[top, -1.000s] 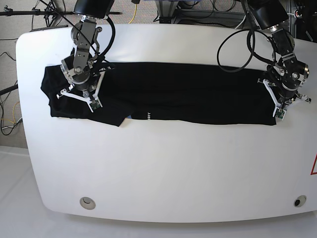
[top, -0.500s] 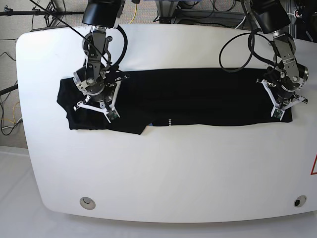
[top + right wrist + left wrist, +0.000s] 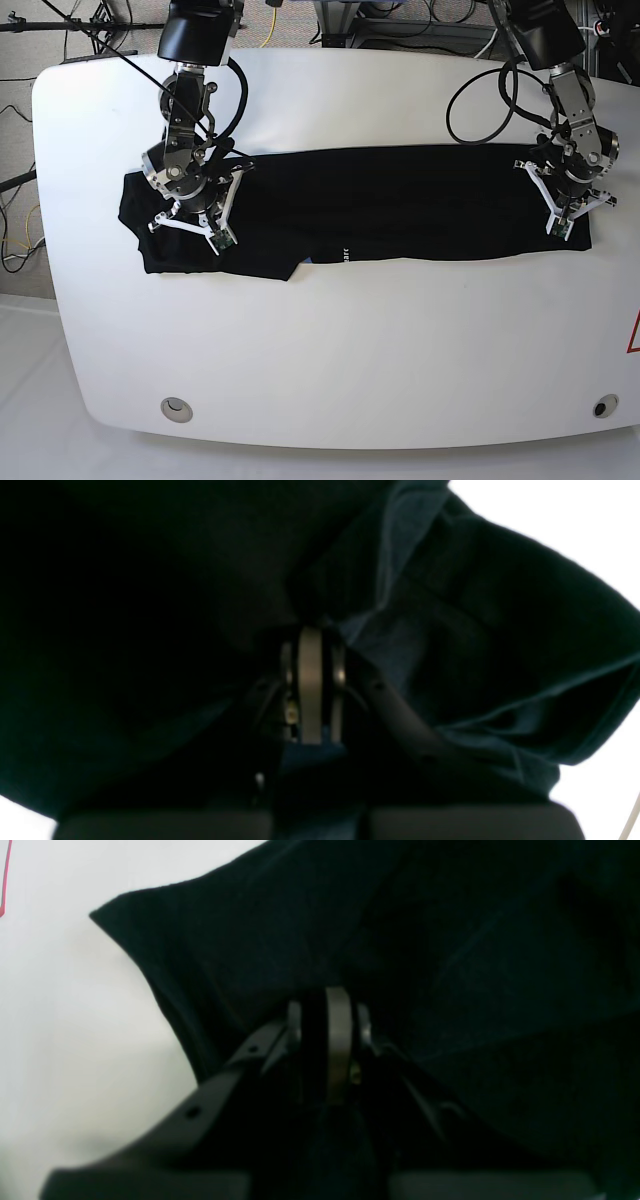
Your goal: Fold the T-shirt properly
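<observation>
Black T-shirt stretched as a long folded band across white table, small white print on near edge, between both claws. Left gripper clamped narrow on cloth at one end, fabric bunched around fingertips. Right gripper likewise pinched shut on cloth at opposite end, sleeve folds just beside it.

The T-shirt has been dragged slightly rightward and toward the table's near edge.
</observation>
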`<state>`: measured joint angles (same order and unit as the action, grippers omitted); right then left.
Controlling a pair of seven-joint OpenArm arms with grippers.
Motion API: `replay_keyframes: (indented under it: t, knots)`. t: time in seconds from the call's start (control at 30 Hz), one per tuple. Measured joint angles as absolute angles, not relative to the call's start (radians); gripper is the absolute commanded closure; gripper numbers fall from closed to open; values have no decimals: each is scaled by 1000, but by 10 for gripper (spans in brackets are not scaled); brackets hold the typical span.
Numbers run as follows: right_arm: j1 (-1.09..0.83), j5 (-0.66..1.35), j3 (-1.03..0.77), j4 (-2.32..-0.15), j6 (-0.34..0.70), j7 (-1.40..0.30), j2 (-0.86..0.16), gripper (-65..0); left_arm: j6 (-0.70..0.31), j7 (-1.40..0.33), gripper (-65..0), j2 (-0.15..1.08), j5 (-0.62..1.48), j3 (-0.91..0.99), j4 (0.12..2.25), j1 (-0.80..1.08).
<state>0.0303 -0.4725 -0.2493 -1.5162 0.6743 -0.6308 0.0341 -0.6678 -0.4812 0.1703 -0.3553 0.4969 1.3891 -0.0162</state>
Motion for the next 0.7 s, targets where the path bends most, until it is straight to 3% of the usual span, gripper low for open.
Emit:
replay_keyframes:
  t: [0.7]
  knots:
    - [39,-417,-402,-1452,699,-496,21,0,-675,-507,-52,158,-363,490,1362,-80]
